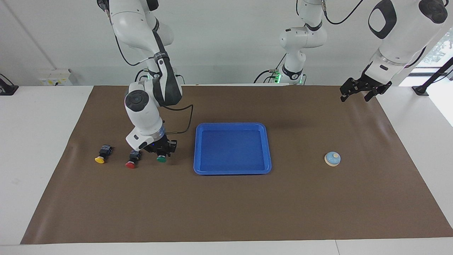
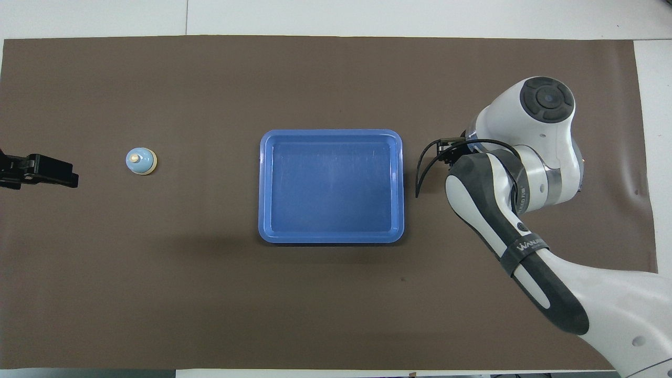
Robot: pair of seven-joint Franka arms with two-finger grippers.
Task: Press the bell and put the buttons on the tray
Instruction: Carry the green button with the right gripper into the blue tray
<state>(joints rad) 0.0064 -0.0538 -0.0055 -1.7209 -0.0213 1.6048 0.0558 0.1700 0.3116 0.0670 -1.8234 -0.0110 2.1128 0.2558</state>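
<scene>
Three small push-button switches with black boxy bodies are in a row toward the right arm's end of the table: the yellow-capped button [image 1: 101, 156], the red-capped button [image 1: 132, 160] and the green-capped button [image 1: 161, 157], the last nearest the shallow bright blue plastic tray [image 1: 232, 170], which holds nothing. The right gripper [image 1: 161, 149] is lifting the green one, fingers pinching its body. The light blue dome bell [image 1: 332, 158] sits toward the left arm's end, apart from the tray. The left gripper [image 1: 359, 90] waits raised over the brown mat [image 1: 226, 205]'s edge, fingers spread.
</scene>
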